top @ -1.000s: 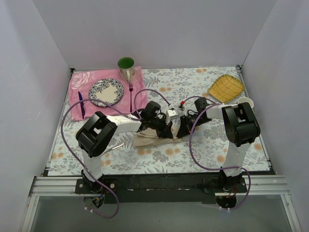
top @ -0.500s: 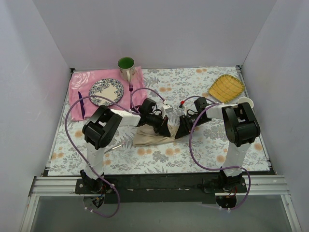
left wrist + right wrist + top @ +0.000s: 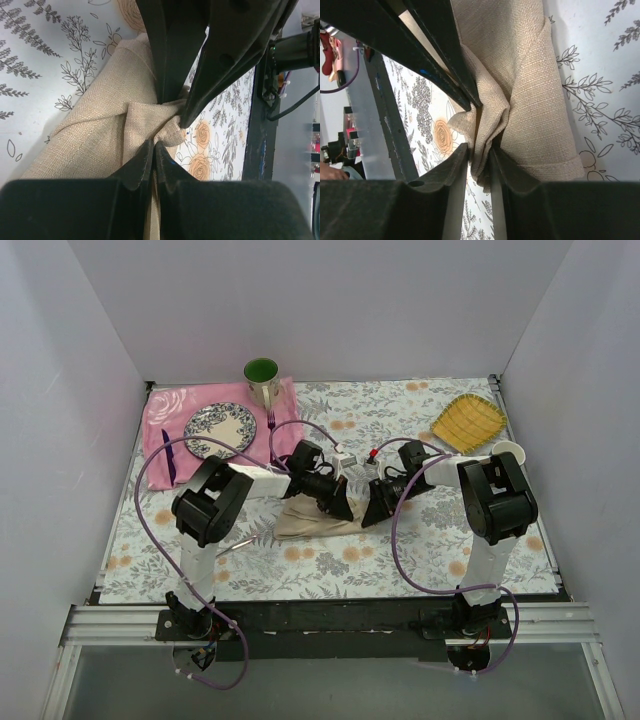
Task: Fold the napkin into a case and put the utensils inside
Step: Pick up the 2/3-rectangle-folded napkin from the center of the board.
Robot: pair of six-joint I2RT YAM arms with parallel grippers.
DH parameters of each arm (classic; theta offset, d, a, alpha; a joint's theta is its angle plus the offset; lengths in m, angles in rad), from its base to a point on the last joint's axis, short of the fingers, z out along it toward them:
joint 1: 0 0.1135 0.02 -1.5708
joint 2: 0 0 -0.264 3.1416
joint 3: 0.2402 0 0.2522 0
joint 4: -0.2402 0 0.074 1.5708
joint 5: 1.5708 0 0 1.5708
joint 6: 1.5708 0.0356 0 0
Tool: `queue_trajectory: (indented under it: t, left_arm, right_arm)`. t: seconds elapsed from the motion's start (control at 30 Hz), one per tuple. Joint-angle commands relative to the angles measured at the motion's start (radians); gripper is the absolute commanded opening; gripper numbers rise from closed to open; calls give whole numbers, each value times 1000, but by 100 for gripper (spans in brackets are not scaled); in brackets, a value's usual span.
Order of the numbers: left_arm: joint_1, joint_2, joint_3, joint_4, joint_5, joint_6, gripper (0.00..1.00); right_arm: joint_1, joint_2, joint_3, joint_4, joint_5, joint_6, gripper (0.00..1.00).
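The beige napkin (image 3: 305, 522) lies folded into a narrow wedge on the floral tablecloth. My left gripper (image 3: 347, 510) and right gripper (image 3: 368, 516) meet tip to tip at its right end. In the left wrist view my left gripper (image 3: 153, 148) is shut on a bunched fold of the napkin (image 3: 95, 125). In the right wrist view my right gripper (image 3: 479, 156) is closing on the same bunched corner of the napkin (image 3: 535, 95). A slim pale metal utensil (image 3: 235, 546) lies left of the napkin; I cannot tell if it is the spoon or the fork.
A pink mat (image 3: 160, 410) at the back left holds a patterned plate (image 3: 220, 430), a green-lined cup (image 3: 262, 378), a purple fork (image 3: 271, 438) and a dark purple utensil (image 3: 167, 455). A yellow basket (image 3: 468, 422) and a white cup (image 3: 507, 451) stand at the back right.
The left arm has tilted slightly back and to the left, its gripper still on the napkin. Both grippers stay at the napkin's right end, which has shifted slightly away from me.
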Motion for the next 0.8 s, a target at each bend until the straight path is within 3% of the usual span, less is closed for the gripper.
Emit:
queue_trajectory:
  t: [0.0,0.2,0.27,0.33,0.37,0.4,0.47,0.63,0.77]
  left_arm:
    - [14,12,49,1,-7,-70,0]
    - [14,34,77,-5,-27,-153,0]
    - [14,37,84,-8,-21,-173,0]
    - [17,23,78,-2,1,-179,2]
    - [22,6,48,41,16,-193,11]
    - [29,-55,17,77,31,-202,31]
    - [48,-129,-33,162,47,-205,43]
    - [63,-296,-130,142,-17,-67,59]
    - [63,-307,-172,112,-73,106,64]
  right_arm:
    - [16,-13,-1,40,107,-11,29]
    - [16,-8,-3,47,107,2,20]
    - [18,-4,-4,46,111,3,6]
    - [16,4,-1,44,114,9,1]
    - [16,7,2,41,114,9,1]
    - [16,10,4,41,114,8,1]
    - [18,10,5,41,114,14,1]
    - [18,16,13,41,110,17,1]
    - [16,13,10,47,102,17,1]
